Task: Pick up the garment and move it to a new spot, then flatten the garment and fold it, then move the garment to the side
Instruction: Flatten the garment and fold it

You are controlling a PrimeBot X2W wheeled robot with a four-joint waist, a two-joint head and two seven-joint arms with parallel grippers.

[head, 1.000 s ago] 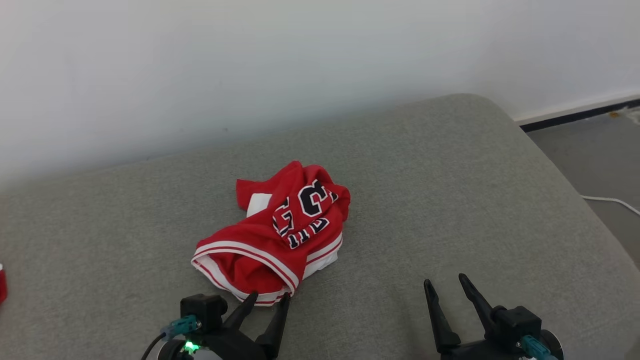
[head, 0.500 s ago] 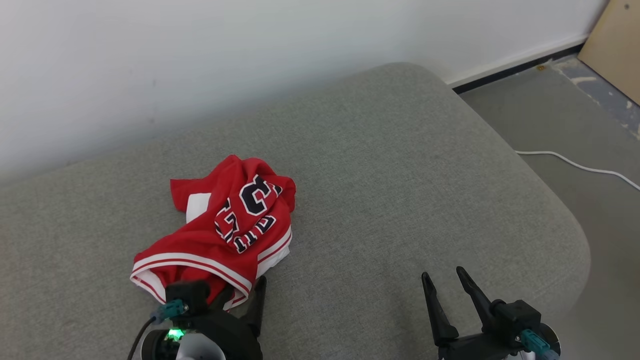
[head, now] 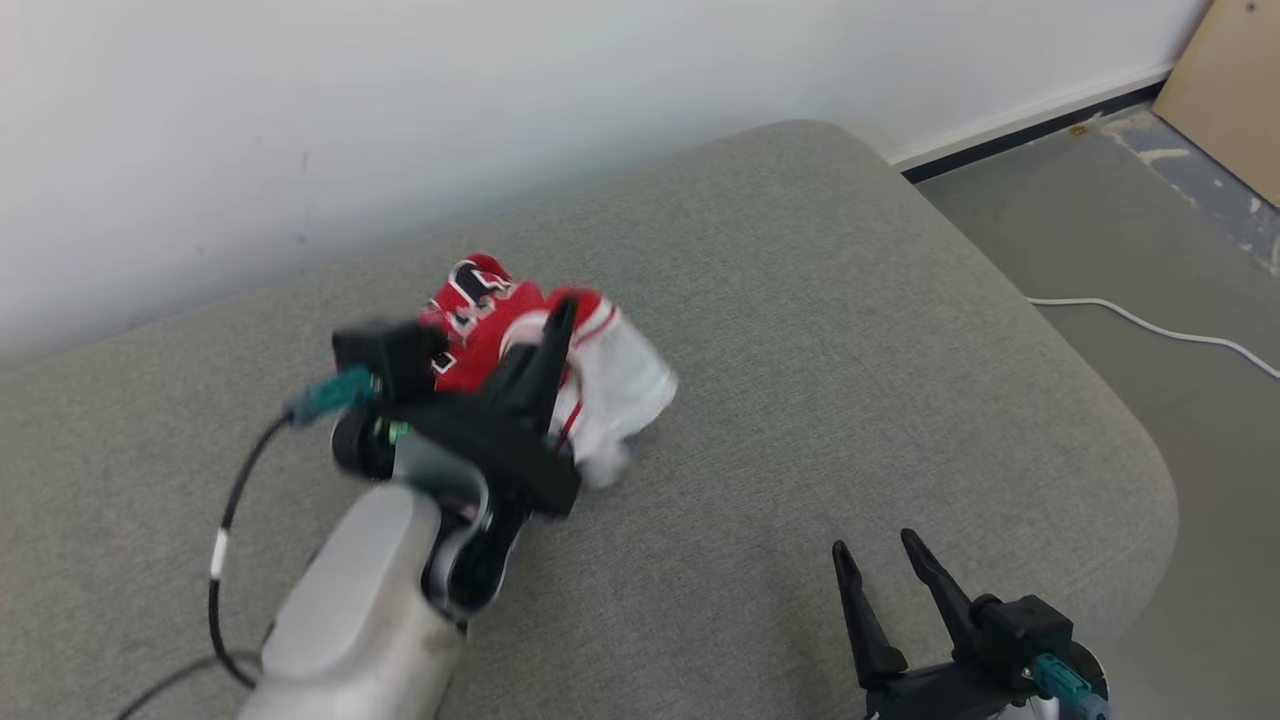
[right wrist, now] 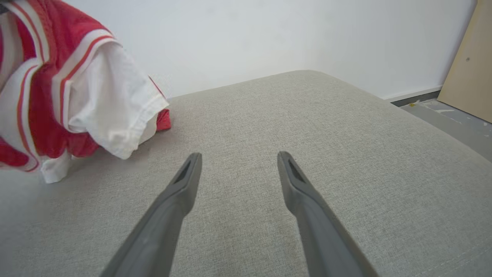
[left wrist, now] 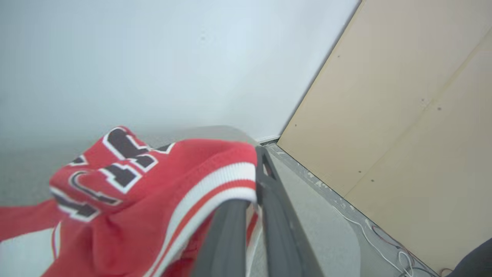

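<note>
Head view has the garment [head: 480,310] just left of the middle of the frame, lifted in a bunch over the grey cushion [head: 820,330]. The left jaws are shut tight on it.

Left wrist view shows how the hold works. The two dark fingers [left wrist: 226,238] sit close together with the striped edge [left wrist: 215,181] caught between them, so the rest of the garment hangs down from one spot. I think that is so it can be carried to a new place.

Right wrist view shows the white part [right wrist: 111,111] hanging at the upper left. I cannot tell if its low end touches the cushion.

The right jaws are wide open at the lower right of the head view. They hold nothing and sit over bare cushion. They probably wait there, out of the way, ready to help pull the garment flat.
</note>
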